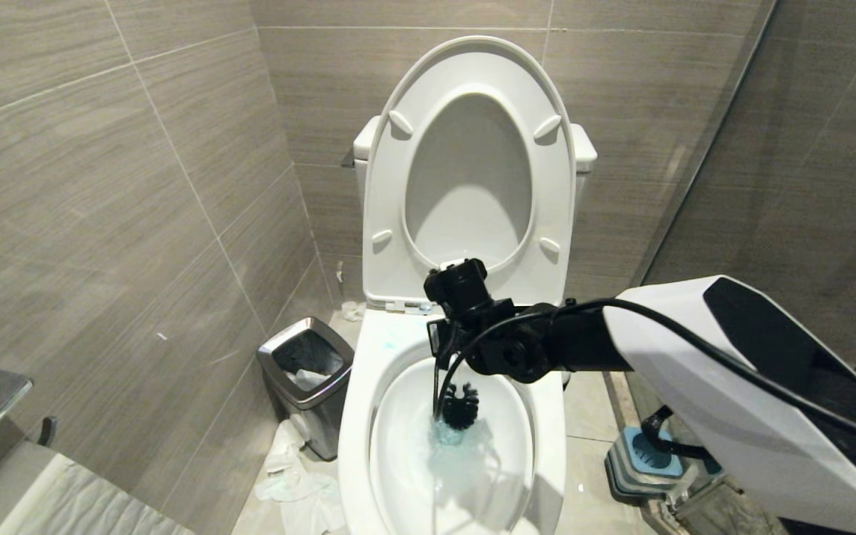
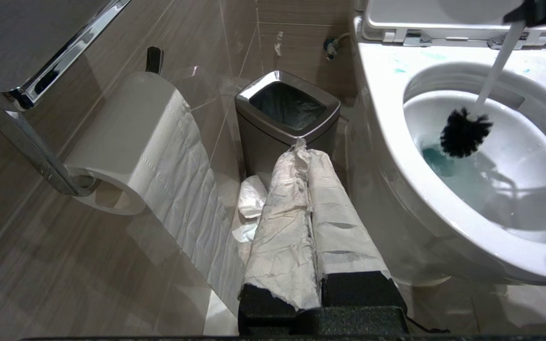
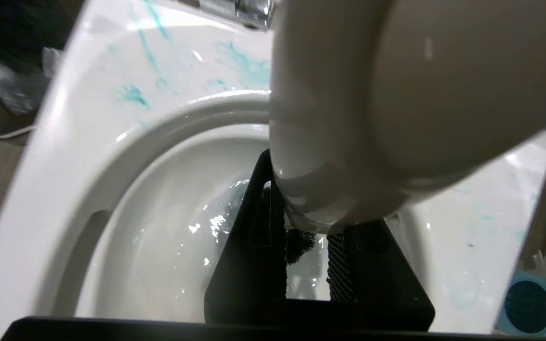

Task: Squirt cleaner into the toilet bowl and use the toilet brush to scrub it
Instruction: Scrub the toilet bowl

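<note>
While our right end effector clamps the toilet brush, its handle runs steeply down into the toilet bowl.

The room is evenly and fairly brightly lit from above. Soft sheen is seen on the grey wall tiles and glare on the glossy toilet bowl. A shadow is cast down the side of the bin. In the right wrist view the toilet brush handle, very close to the lens, is rendered as a large out-of-focus pale mass, and small glints are scattered on the water. Straight tile lines are bowed slightly towards the edges of the left wrist view.
</note>
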